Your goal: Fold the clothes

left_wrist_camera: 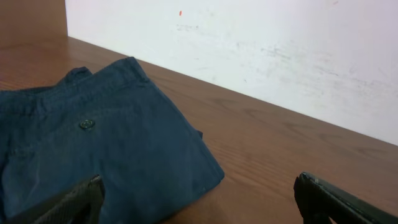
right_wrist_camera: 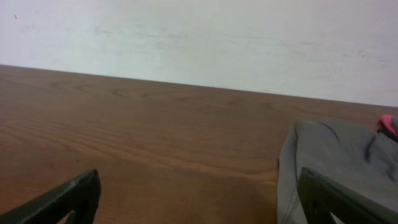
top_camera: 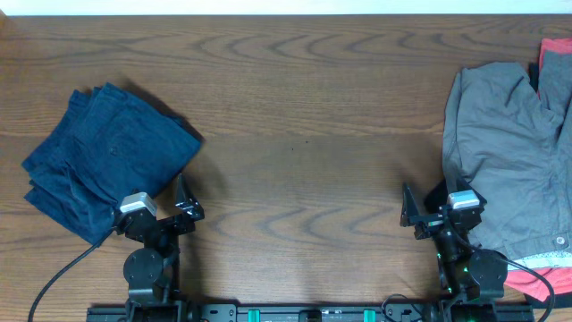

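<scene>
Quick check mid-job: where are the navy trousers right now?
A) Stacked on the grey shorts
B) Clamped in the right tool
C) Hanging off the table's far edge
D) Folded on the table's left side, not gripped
D: the navy trousers lie folded on the left of the table, well apart from the grey shorts, while the left tool and the right tool are both open and hold nothing.

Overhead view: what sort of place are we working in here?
Probably a lab or test bench, not a home: a wood-grain table against a plain white wall, with navy trousers at one end and grey shorts at the other.
</scene>
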### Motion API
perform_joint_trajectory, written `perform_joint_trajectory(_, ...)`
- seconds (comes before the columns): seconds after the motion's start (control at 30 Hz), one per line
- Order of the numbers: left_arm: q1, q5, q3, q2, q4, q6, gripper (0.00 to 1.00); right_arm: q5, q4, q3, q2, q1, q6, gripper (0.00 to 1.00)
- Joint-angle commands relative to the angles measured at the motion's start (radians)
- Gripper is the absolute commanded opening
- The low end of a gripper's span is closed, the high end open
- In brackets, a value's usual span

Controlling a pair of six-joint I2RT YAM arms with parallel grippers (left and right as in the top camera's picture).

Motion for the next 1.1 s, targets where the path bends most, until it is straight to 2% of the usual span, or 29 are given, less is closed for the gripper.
perform_joint_trajectory(0.0,0.005,-0.005,-0.034,-0.006,-0.011,0.010,0.98,-0.006,-0.004,-0.001,-0.006,0.010,-0.014,0.99)
perform_joint_trajectory(0.17,0.005,-0.005,-0.034,-0.006,-0.011,0.010,0.98,-0.009,-0.004,-0.001,-0.006,0.010,-0.013,0.99)
perform_joint_trajectory(0.4,0.005,-0.005,-0.034,-0.006,-0.011,-0.009,0.98,-0.008,-0.005,-0.001,0.021,0.009,0.114,0.99)
perform_joint_trajectory(0.43,0.005,0.006,-0.033,-0.006,-0.011,-0.027,0.98,-0.008,-0.010,0.002,0.034,0.009,0.117,0.99)
perform_joint_trajectory(0.53,0.005,0.158,-0.011,0.002,-0.025,-0.036,0.98,-0.004,-0.055,0.035,0.092,0.009,0.116,0.99)
perform_joint_trajectory(0.77,0.005,0.216,0.144,0.157,-0.212,-0.036,0.98,0.074,-0.193,0.219,0.346,0.009,0.112,0.99)
perform_joint_trajectory(0.9,0.005,0.283,0.286,0.338,-0.296,-0.035,0.98,0.087,-0.275,0.360,0.547,0.007,0.113,0.99)
perform_joint_trajectory(1.07,0.005,0.292,0.512,0.611,-0.494,-0.035,0.98,0.173,-0.470,0.592,0.846,0.000,0.113,0.99)
